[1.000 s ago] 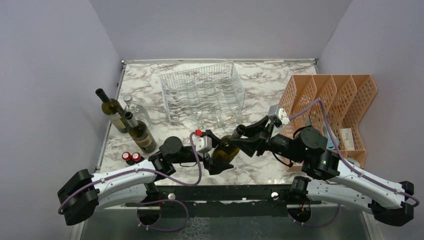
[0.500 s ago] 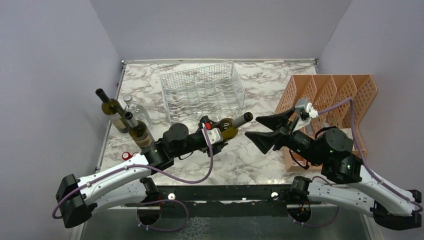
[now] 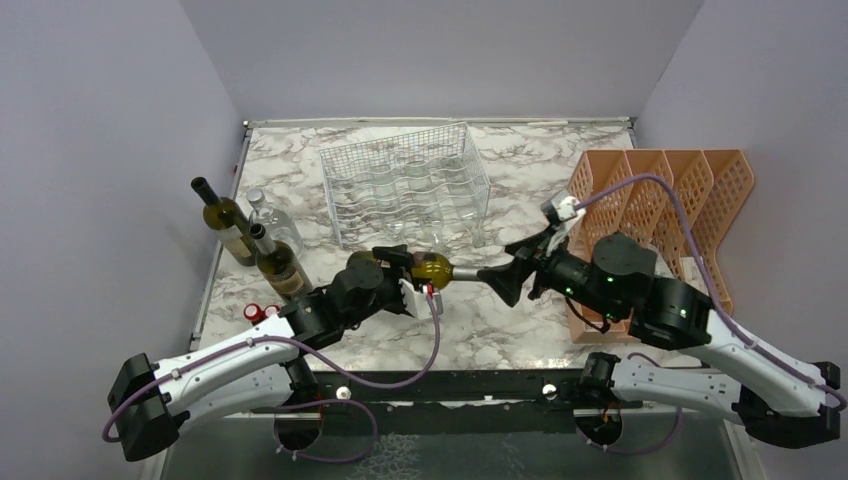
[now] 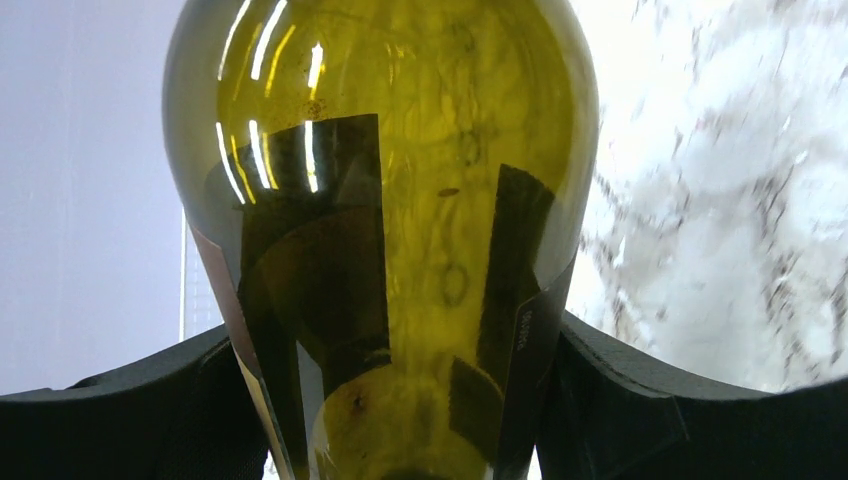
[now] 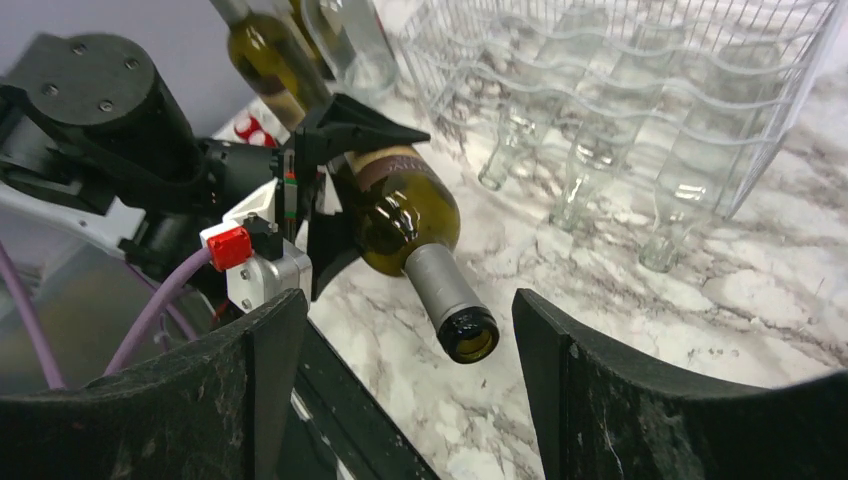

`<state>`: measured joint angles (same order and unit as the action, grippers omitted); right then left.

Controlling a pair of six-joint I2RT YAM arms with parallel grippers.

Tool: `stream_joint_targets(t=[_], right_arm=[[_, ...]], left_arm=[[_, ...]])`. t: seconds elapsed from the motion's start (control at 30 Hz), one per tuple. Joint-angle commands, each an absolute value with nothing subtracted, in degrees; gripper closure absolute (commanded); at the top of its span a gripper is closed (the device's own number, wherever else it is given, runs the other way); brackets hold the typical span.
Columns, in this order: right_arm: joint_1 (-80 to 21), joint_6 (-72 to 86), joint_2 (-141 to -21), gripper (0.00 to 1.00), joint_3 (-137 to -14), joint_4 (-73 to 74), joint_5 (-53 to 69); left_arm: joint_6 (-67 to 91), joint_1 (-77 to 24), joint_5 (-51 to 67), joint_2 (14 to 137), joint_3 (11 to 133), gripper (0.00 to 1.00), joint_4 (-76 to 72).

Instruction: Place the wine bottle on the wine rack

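White-grey marble-pattern tabletop (image 3: 540,165). Orange perforated plastic divider tray (image 3: 700,190) at right edge. At left edge, close together and upright: dark green glass bottle (image 3: 225,222), clear glass bottle (image 3: 270,222), grey-necked green bottle (image 3: 277,265). Two small red-topped items (image 3: 260,312) just in front of them.

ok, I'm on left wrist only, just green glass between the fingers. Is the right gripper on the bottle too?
Observer: No. The right gripper is open, jaws either side of the neck of the wine bottle, gaps on both sides.
Operator: Bottle orientation?
Observer: Roughly level above the table, mouth toward the right gripper, left gripper round its body.
Operator: Rack?
Observer: The wine rack stands behind it, not touching; clear glass bottles inside.
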<state>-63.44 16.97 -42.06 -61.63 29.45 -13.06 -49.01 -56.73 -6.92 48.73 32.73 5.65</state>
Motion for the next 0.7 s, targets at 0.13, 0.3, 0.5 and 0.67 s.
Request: stream_joint_targets(t=[0.13,0.3,0.5,0.67], right_arm=[[-63.6,16.0,-54.3,0.22,-64.5,37.6,-5.7],[-63.5,12.9,-62.9,0.25,-68.0,39.5,-4.0],[-62.6,8.8,-70.0,0.28,-71.6,41.9,2.6],[-62.2,6.8,-73.8,0.31,-72.9,44.0,5.5]], left_arm=[[-63.6,-56.7,-12.9,43.2,26.0,1.0,-5.2],[-66.3,-57.0,-12.9,40.7,23.6,1.0,-6.5],[-69.4,-57.5,-12.0,38.7,22.2,1.0,-6.9],[-71.0,-58.0,-11.2,36.4,20.8,1.0,-7.2]])
